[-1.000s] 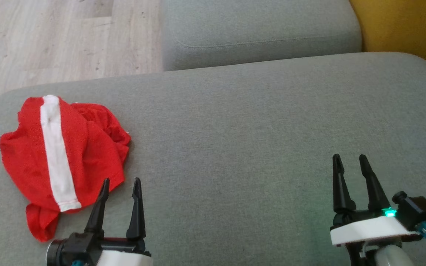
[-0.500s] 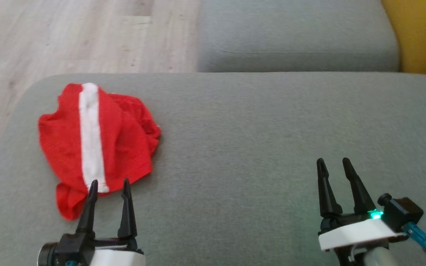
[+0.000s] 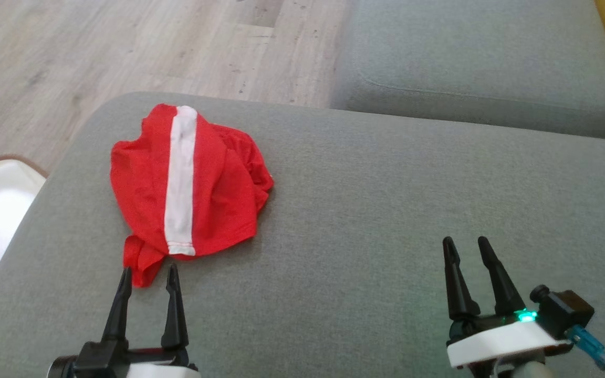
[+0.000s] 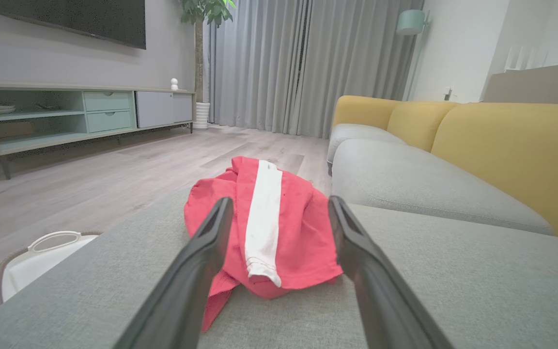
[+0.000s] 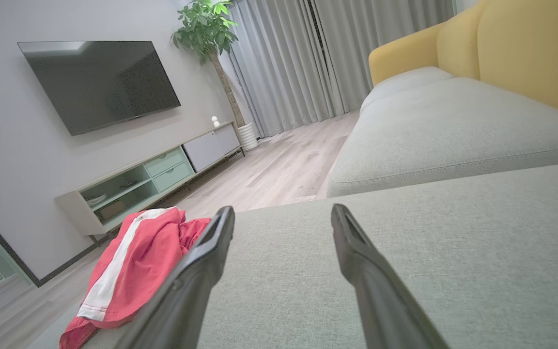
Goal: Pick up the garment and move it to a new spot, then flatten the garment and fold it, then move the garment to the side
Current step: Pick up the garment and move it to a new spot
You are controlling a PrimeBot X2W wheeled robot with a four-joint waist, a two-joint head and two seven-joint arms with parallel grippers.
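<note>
Red garment (image 3: 213,184) lies with its long axis near-to-far; left hand (image 3: 148,269), right hand (image 3: 465,240) wide, empty.

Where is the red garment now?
In the head view the red garment lies crumpled on the left part of the grey cushion, just ahead of the open left end effector.
</note>
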